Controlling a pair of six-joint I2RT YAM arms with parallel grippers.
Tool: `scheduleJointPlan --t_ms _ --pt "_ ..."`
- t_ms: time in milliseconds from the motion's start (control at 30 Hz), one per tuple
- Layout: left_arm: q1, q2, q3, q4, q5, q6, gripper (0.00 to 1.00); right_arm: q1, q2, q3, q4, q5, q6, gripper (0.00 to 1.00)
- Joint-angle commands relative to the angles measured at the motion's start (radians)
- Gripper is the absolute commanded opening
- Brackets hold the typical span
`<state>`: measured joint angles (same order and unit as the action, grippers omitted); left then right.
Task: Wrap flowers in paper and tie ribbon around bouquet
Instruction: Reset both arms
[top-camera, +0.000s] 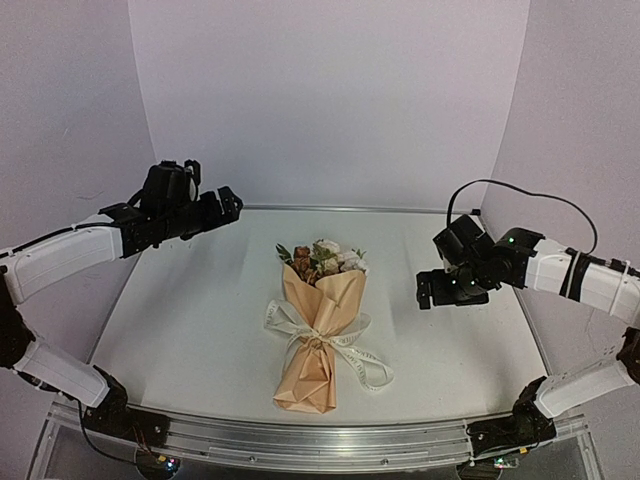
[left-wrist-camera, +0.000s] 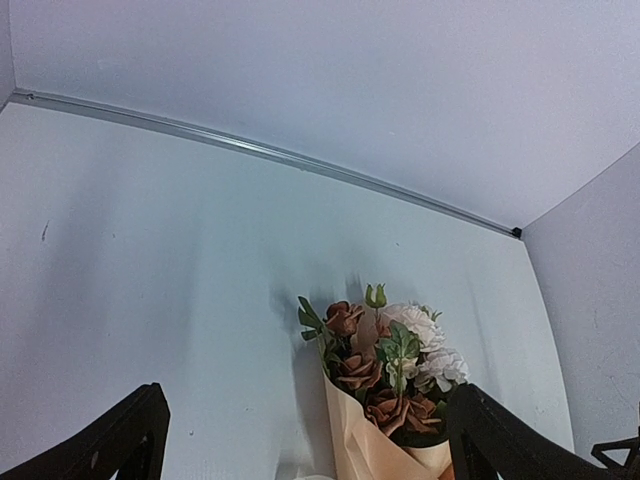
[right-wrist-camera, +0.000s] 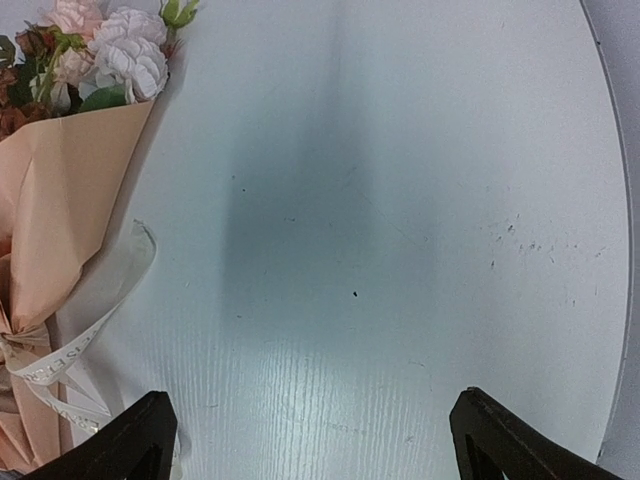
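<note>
Both arm bases at front; bouquet (top-camera: 317, 335) flat mid-table, ribbon (top-camera: 325, 335) tied round paper (top-camera: 312, 375). Left gripper (top-camera: 228, 203) and right gripper (top-camera: 440, 289) spread wide, holding nothing.

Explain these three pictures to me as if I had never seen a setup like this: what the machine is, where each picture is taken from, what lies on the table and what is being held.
The machine is a pair of robot arms bolted at the near edge of a white table. The overhead picture comes from a fixed camera above and behind them. It shows the left gripper and the right gripper, each a two-finger claw, raised on either side.

The other two pictures come from small cameras on each wrist; the dark shapes at their bottom corners are that arm's own fingers.

In the middle lies the bouquet: the flowers wrapped in a cone of the paper, with the ribbon tied around its narrow part.

Nothing is held: both claws are open and away from the bouquet.
</note>
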<state>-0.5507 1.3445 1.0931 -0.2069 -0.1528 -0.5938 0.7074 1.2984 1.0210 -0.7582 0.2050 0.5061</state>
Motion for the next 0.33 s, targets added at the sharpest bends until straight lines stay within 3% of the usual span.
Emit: scheduleJointPlan --t_ms 0,300 --pt "0.003 -0.005 0.043 0.005 -0.011 0.028 1.00 -0.003 -0.025 0.046 0.000 0.030 -0.008 0.98" --pt "0.003 -0.011 0.041 0.008 -0.014 0.036 1.00 -0.003 -0.018 0.048 0.002 0.025 -0.012 0.98"
